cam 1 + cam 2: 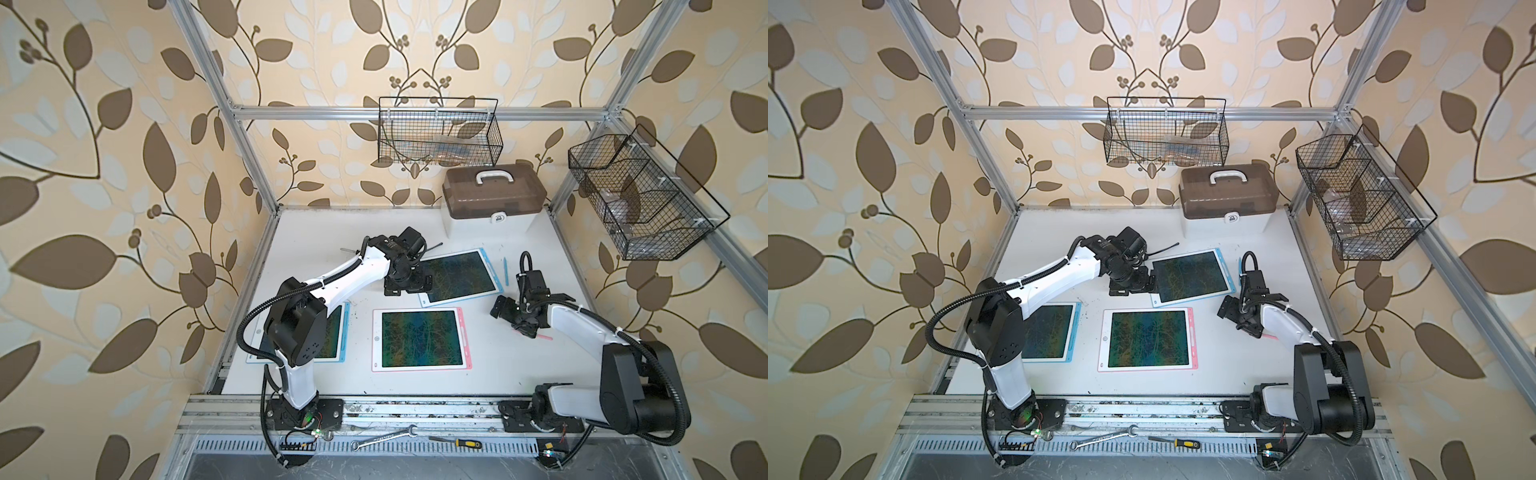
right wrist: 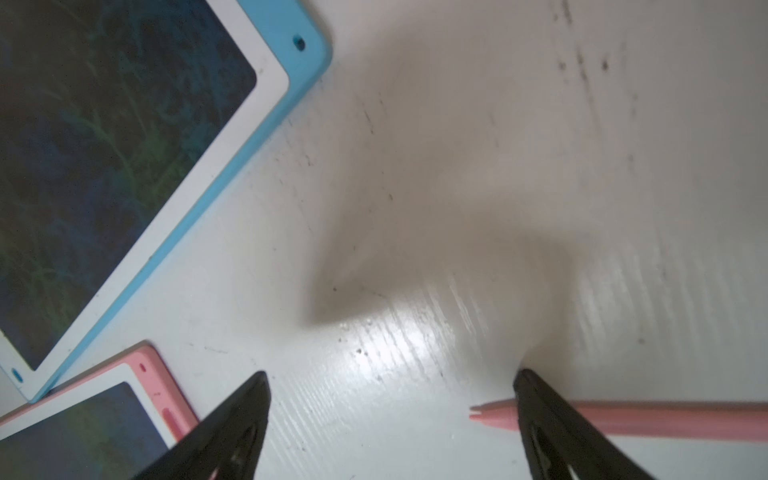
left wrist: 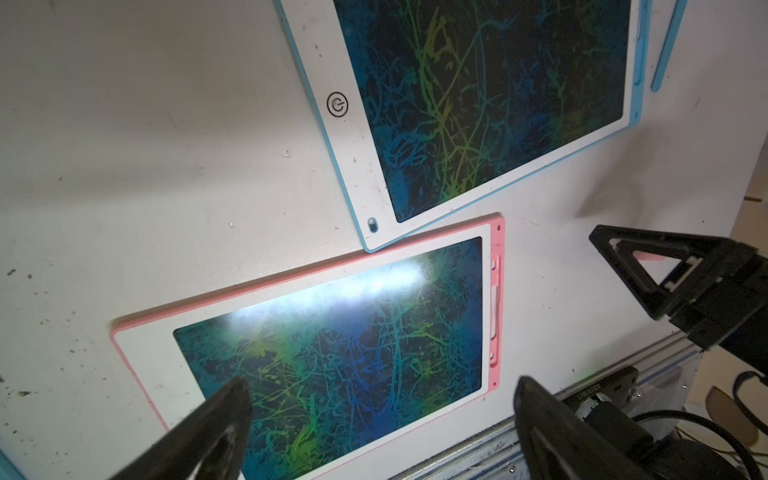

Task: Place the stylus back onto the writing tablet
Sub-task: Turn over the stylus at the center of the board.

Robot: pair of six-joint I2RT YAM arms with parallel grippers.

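Note:
A pink stylus [image 2: 665, 419] lies flat on the white table, and both top views show one end of it [image 1: 545, 337] [image 1: 1269, 336] sticking out from under the right arm. My right gripper [image 2: 390, 374] hangs low and open just over the stylus tip, and one finger crosses in front of the shaft. The pink-framed writing tablet [image 1: 422, 338] [image 1: 1148, 338] lies flat at the table's middle, to the left of the right gripper [image 1: 513, 320]. My left gripper [image 3: 381, 380] [image 1: 409, 289] is open and empty above the pink tablet [image 3: 332, 332].
A blue-framed tablet [image 1: 459, 276] lies behind the pink one, with a blue stylus [image 1: 505, 270] beside it. Another blue tablet [image 1: 334, 332] lies partly under the left arm. A brown-lidded box [image 1: 492, 195] stands at the back. A wrench [image 1: 384, 438] and screwdriver [image 1: 457, 442] rest on the front rail.

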